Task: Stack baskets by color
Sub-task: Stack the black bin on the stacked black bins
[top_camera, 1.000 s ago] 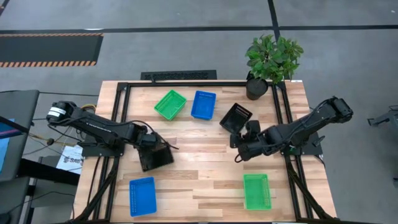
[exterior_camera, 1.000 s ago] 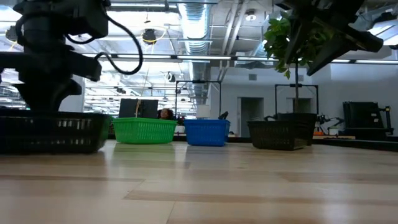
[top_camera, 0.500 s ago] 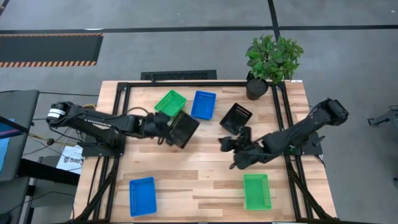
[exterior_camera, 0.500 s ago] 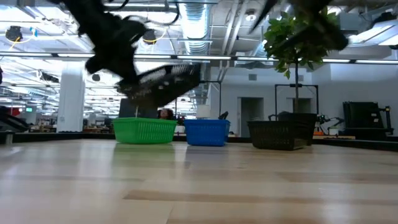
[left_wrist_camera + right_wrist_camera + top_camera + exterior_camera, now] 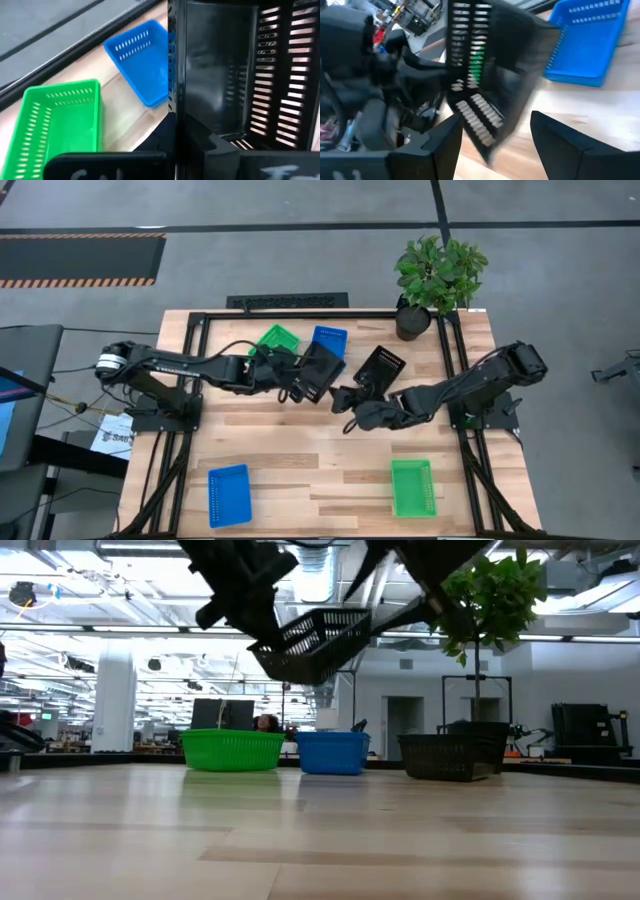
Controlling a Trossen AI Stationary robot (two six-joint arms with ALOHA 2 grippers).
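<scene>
Fingers of the left gripper [image 5: 291, 378] pinch a black basket [image 5: 318, 372] aloft mid-table; the right gripper [image 5: 347, 402], fingers spread, waits at its four o'clock, nearer the second black basket [image 5: 380, 367] at three o'clock.

The worktop [image 5: 320, 470] lies bare across its middle and front between the blue basket [image 5: 229, 495] and green basket [image 5: 413, 487], while both arms and a raised black basket [image 5: 320, 373] crowd the back.
</scene>
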